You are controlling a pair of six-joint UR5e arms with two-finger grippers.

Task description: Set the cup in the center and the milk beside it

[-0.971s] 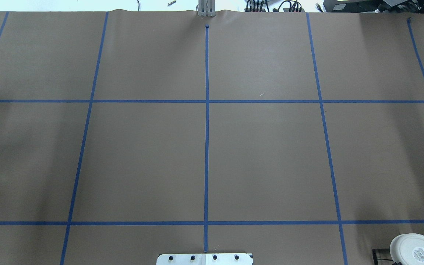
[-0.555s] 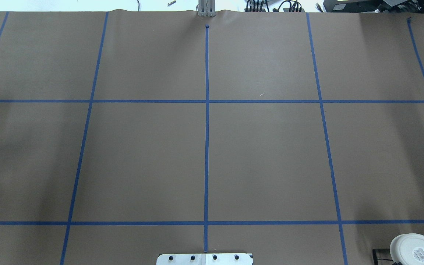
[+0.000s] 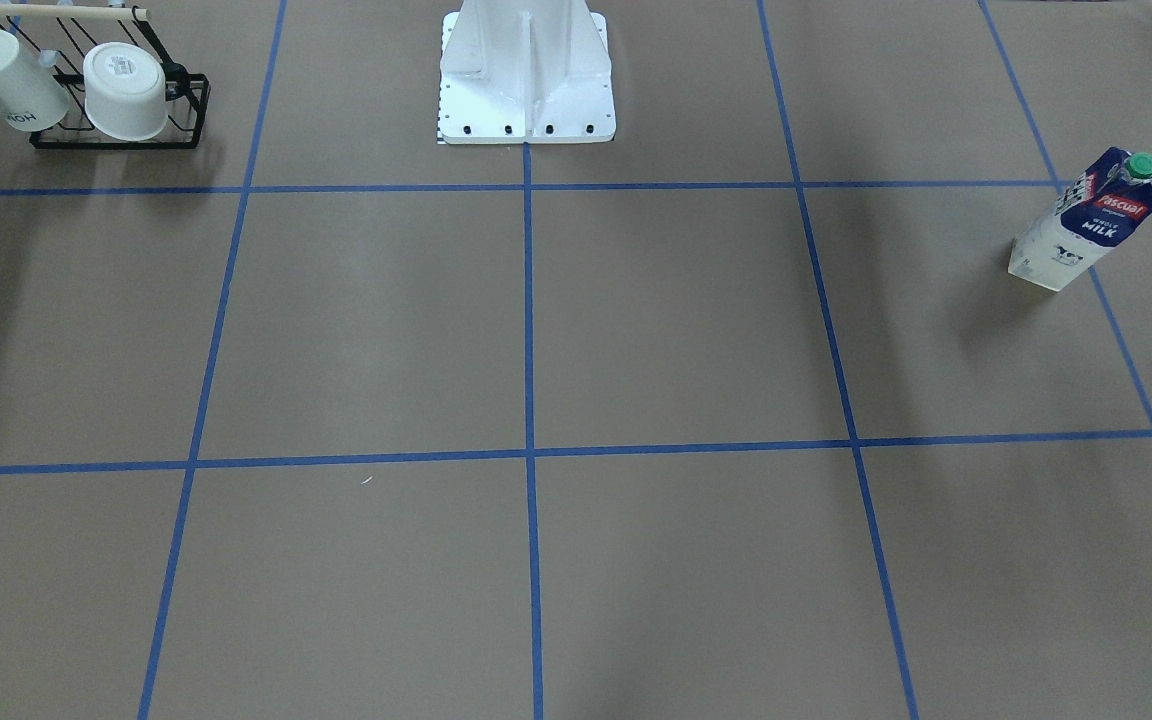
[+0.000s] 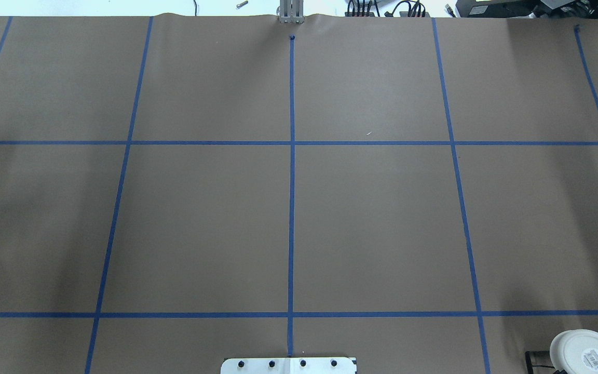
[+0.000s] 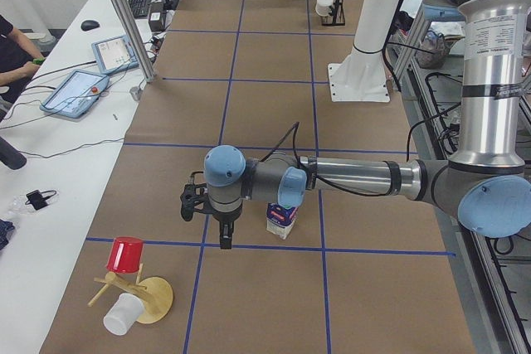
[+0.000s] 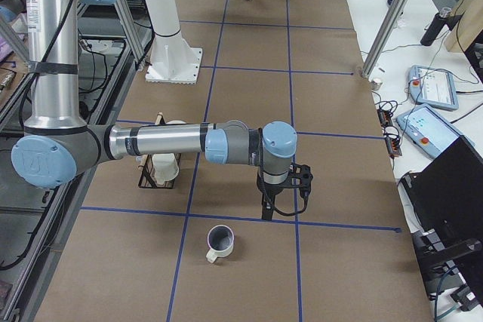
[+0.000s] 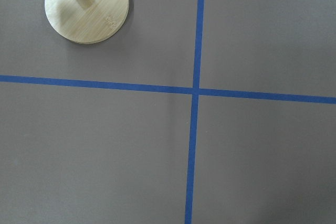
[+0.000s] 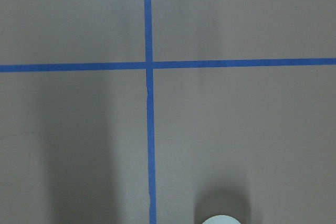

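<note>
Both claws are hovering low over the bench [image 4: 200,218], but you cannot tell whether either is apart or together. The milk [image 5: 280,223] is standing upright near the left claw [image 5: 225,238]; the cup [image 6: 220,242] is sitting near the right claw [image 6: 281,207].

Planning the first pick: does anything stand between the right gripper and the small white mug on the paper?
Nothing visible does. The right gripper hangs near the small white mug with dark inside, with only bare brown paper between them. The black wire rack stands aside, nearer the robot.
</note>
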